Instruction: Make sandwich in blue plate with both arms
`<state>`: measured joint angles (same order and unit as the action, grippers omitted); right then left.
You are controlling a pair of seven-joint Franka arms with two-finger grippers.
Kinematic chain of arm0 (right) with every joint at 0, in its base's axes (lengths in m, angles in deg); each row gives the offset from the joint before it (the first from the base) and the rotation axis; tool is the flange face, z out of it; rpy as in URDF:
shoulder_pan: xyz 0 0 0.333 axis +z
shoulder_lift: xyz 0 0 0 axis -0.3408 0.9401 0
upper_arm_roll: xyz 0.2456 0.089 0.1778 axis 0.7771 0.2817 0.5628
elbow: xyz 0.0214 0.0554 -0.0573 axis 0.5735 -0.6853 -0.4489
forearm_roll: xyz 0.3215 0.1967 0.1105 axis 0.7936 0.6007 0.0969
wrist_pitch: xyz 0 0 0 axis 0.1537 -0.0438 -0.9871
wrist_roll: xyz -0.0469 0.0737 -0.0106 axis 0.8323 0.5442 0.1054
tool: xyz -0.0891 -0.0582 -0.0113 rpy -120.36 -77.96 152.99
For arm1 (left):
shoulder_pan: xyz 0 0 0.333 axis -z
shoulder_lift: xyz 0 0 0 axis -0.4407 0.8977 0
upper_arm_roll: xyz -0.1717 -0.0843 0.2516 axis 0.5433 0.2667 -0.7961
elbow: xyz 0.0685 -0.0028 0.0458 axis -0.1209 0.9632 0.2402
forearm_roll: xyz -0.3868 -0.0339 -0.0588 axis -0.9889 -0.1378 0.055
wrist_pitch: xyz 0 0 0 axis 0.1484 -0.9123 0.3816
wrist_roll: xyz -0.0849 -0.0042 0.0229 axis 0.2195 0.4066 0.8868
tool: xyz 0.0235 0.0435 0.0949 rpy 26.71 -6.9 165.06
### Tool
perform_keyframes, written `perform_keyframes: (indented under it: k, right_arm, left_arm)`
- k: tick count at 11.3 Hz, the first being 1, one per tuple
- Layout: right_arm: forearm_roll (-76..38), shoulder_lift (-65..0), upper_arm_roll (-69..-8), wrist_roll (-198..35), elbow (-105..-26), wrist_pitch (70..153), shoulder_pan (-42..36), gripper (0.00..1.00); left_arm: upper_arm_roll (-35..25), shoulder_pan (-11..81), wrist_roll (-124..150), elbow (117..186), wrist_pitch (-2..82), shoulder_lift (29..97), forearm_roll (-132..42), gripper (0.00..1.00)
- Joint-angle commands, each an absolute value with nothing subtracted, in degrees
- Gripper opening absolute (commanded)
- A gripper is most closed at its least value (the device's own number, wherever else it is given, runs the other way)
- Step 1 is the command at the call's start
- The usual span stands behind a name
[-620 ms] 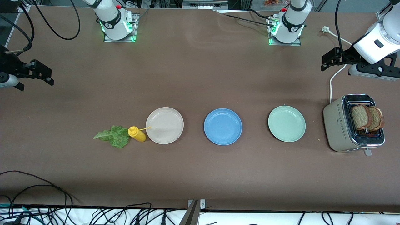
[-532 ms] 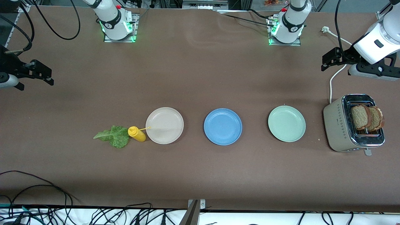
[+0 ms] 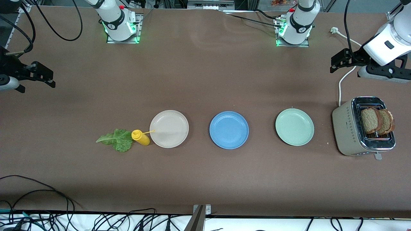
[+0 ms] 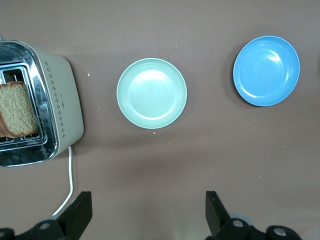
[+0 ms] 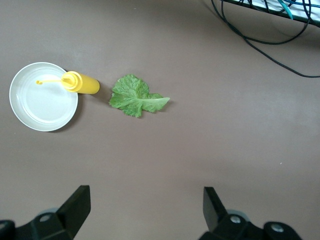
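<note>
A brown table (image 3: pixel 205 80) carries a row of things, with one robot arm hovering over each end.

At the right arm's end, the right gripper (image 3: pixel 48 81) hangs above bare table, its fingers (image 5: pixel 75 205) spread wide and holding nothing. The ruffled green lettuce leaf (image 3: pixel 117 140) lies flat on the table, well apart from those fingers and nearer to the front camera. Close to the leaf is a small yellow plastic squeeze bottle (image 3: pixel 140 137), standing upright with its thin nozzle over the rim of a round beige-white plate (image 3: pixel 169 129).

In the middle of the row sits the round medium-blue plate (image 3: pixel 229 130), with nothing on it. It is well apart from both grippers. Beside it, toward the left arm's end, is a round pale mint-green plate (image 3: pixel 294 127), also bare.

At the left arm's end stands a beige two-slot toaster with a shiny chrome top (image 3: pixel 348 131). Two slices of brown wholegrain bread (image 3: pixel 377 121) stand upright in its slots, side by side. A white cord (image 3: pixel 341 86) runs from the toaster across the table. No writing on the toaster can be read.

The left gripper (image 3: pixel 337 64) hangs above the table near the cord, farther up than the toaster. Its fingers (image 4: pixel 215 210) are spread wide and grip nothing; the bread is apart from them.
</note>
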<state>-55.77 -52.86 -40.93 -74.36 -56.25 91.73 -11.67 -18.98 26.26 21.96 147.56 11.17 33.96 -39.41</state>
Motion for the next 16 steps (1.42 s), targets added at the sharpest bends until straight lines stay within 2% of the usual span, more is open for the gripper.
perform_keyframes:
  k: [1,16]
  right_arm:
    - [-55.9,-52.8,-40.8,-74.4,-55.5,90.9,-11.9,1.0]
    - [-55.8,-52.9,-40.8,-74.4,-55.5,90.0,-11.8,1.0]
  left_arm:
    - [-19.2,26.3,23.1,146.5,10.1,34.1,-38.4,1.0]
    - [-19.2,26.4,23.1,146.5,10.1,34.1,-38.4,1.0]
